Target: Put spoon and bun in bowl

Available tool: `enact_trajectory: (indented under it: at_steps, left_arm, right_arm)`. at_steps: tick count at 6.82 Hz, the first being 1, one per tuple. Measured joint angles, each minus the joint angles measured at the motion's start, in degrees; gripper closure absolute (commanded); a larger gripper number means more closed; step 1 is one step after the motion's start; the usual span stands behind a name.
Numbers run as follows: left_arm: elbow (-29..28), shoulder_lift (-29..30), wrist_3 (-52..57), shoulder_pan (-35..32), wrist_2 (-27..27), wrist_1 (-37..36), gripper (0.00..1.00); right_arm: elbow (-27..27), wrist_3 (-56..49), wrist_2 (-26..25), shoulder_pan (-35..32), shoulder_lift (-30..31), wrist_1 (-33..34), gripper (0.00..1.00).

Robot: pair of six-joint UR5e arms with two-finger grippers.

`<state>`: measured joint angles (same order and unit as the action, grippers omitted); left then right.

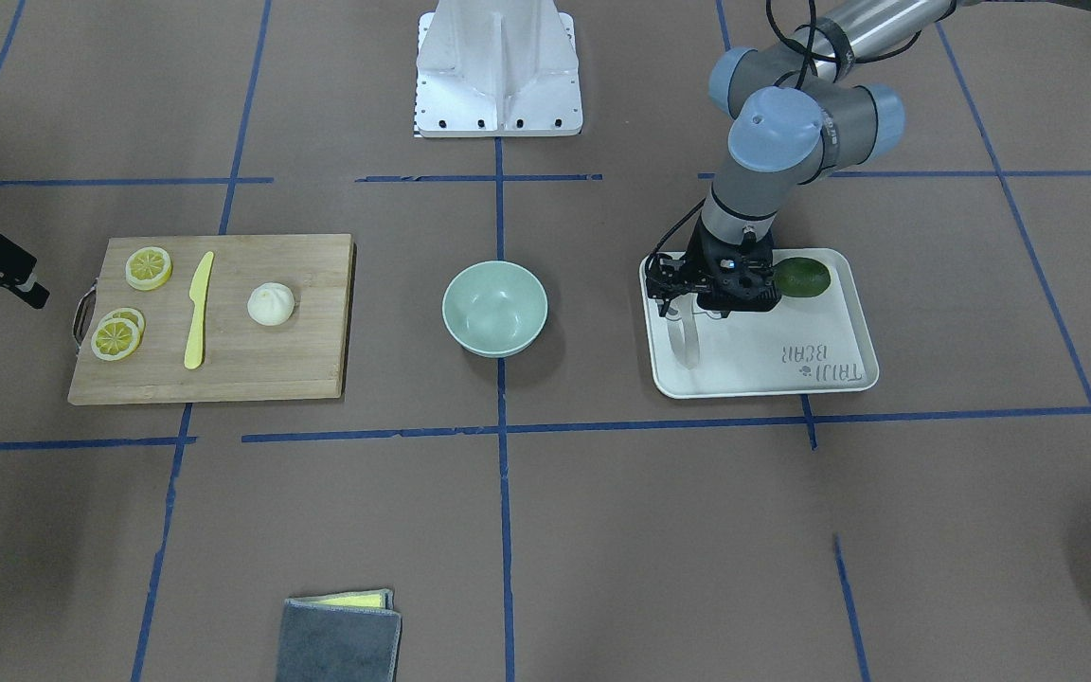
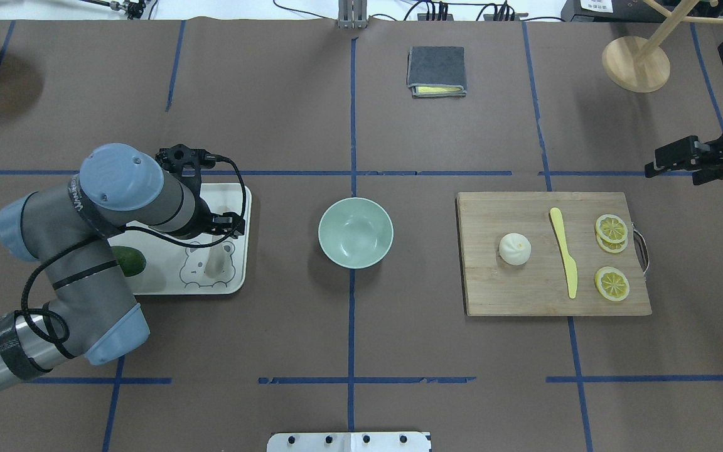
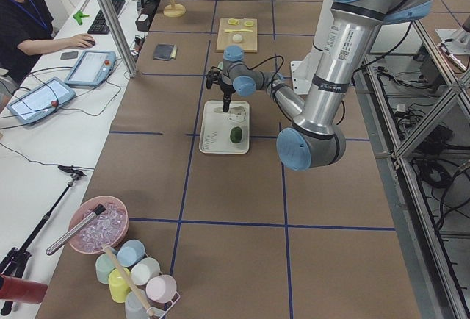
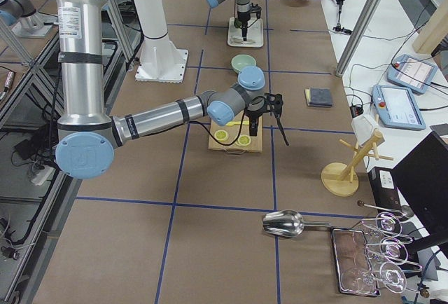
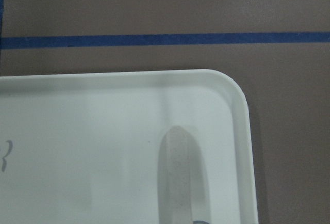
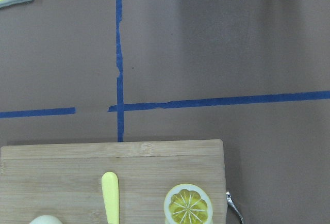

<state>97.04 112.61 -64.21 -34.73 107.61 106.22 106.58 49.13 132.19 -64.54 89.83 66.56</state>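
Note:
The pale spoon (image 1: 685, 343) lies on the white bear-printed tray (image 1: 839, 381), also seen in the left wrist view (image 5: 178, 177). My left gripper (image 1: 702, 308) points down just above the spoon's far end and looks open; it holds nothing. The white bun (image 1: 271, 304) sits on the wooden cutting board (image 1: 304, 369). The mint-green bowl (image 1: 494, 308) stands empty between tray and board. My right gripper (image 2: 681, 160) hangs open and empty high beyond the board's far outer corner.
A dark green lime (image 1: 802, 277) lies on the tray beside the left wrist. A yellow knife (image 1: 197, 308) and lemon slices (image 1: 149, 267) share the board. A folded grey cloth (image 2: 436, 71) and a wooden stand (image 2: 636, 63) are at the far side.

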Motion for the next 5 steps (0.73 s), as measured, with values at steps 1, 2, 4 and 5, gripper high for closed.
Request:
enact_trajectory:
  at_steps: [1, 2, 4, 5]
  left_arm:
    - [-0.77, 0.18, 0.04, 0.09, -0.03, 0.05, 0.21]
    - [-1.46, 0.42, 0.14, 0.14, -0.03, 0.09, 0.23]
    - [-2.43, 0.94, 0.26, 0.19, -0.04, 0.12, 0.32]
    - [-2.65, 0.99, 0.25, 0.19, -0.04, 0.15, 0.42]
  right_arm:
    - [0.07, 0.52, -0.15, 0.43, -0.41, 0.08, 0.00]
    - [0.15, 0.71, -0.22, 0.67, -0.71, 0.17, 0.00]
    - [0.42, 0.78, -0.26, 0.79, -0.85, 0.23, 0.00]
    - [0.50, 0.79, -0.26, 0.81, -0.87, 0.23, 0.00]
